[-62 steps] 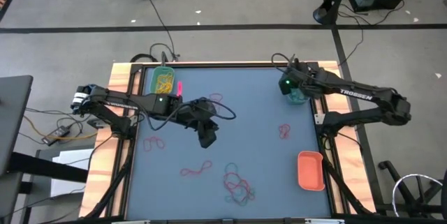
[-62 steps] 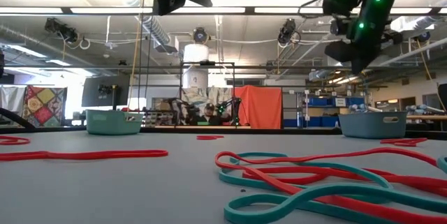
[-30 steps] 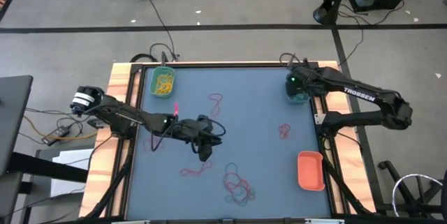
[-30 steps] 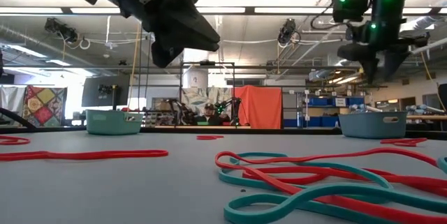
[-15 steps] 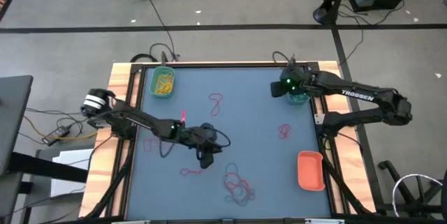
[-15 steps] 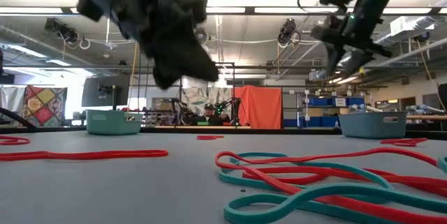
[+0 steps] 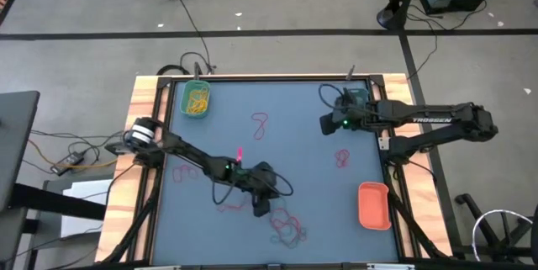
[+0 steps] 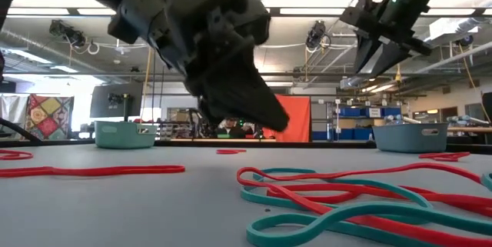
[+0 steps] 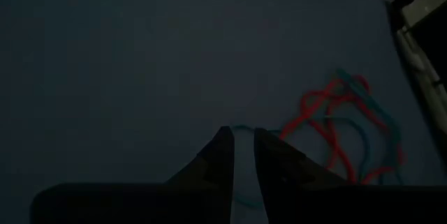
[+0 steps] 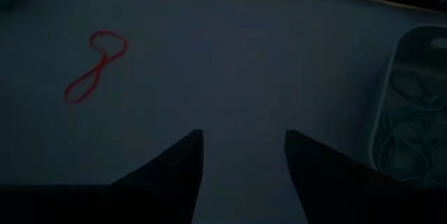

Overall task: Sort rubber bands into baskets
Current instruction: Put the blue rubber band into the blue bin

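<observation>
A tangle of red and teal rubber bands (image 7: 286, 226) lies near the table's front edge, seen close up as a tangle (image 8: 361, 197) in the low view. Single red bands lie at the middle back (image 7: 259, 124), right (image 7: 342, 159), left (image 7: 185, 172) and front (image 7: 229, 207). My left gripper (image 9: 242, 147) hangs low just left of the tangle, its fingers a narrow gap apart with nothing between them; a teal band (image 9: 244, 128) lies just past their tips. My right gripper (image 10: 243, 140) stands open and high, left of the teal basket (image 10: 412, 112).
The green basket (image 7: 196, 99) with yellow bands stands at the back left. The teal basket (image 7: 360, 102) at the back right is partly under my right arm. The orange basket (image 7: 374, 205) stands at the front right. The table's middle (image 7: 294, 161) is bare.
My left gripper has gone toward the table's near edge and to the right, sinking toward the tangle of bands. My right gripper has swung from over the teal basket toward the table's middle. No band has moved.
</observation>
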